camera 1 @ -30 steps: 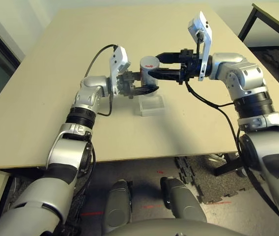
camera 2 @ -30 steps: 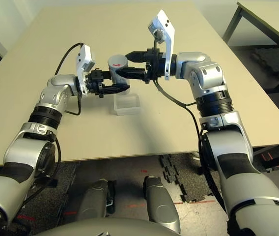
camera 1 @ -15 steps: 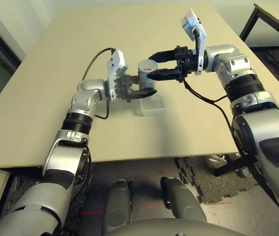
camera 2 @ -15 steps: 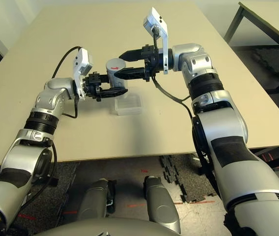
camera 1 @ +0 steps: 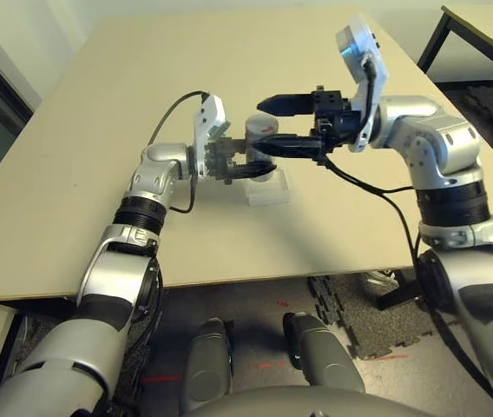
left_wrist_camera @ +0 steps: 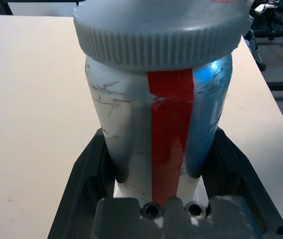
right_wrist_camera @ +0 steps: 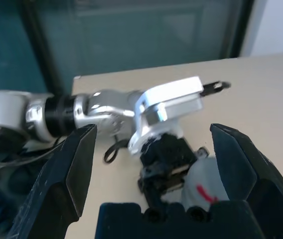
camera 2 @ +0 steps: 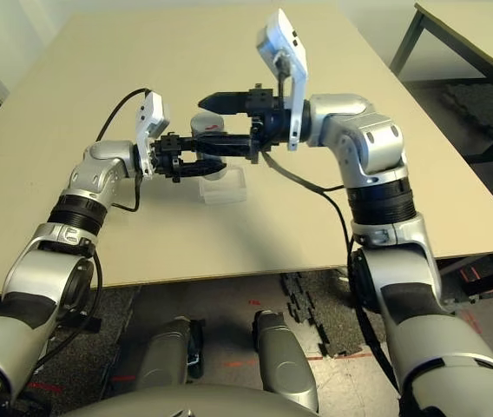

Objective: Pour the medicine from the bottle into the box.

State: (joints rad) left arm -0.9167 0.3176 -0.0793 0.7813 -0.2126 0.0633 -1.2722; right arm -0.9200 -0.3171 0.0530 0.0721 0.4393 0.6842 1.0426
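Note:
The silver-grey bottle [left_wrist_camera: 131, 124], with a red stripe and its ribbed grey cap [left_wrist_camera: 161, 35] on, is held above the table with my left gripper [camera 1: 250, 160] shut on its lower body. My right gripper [camera 1: 262, 125] is open. Its two black fingers straddle the bottle's cap end, one above and one below, and I cannot tell if they touch it. The right wrist view shows the bottle [right_wrist_camera: 206, 181] ahead between the spread fingers [right_wrist_camera: 76, 169]. The clear box [camera 1: 267, 188] sits on the table just below and in front of the bottle. The medicine is hidden.
The beige table [camera 1: 73, 174] spreads wide to the left and behind. Its front edge runs below my forearms. A second table with black legs [camera 1: 481, 35] stands at the far right, and black floor mats [camera 1: 351, 313] lie beneath.
My right gripper has swung back level and closed in, so its open fingers now bracket the bottle's top. The left gripper and bottle have dropped slightly. The box has not moved.

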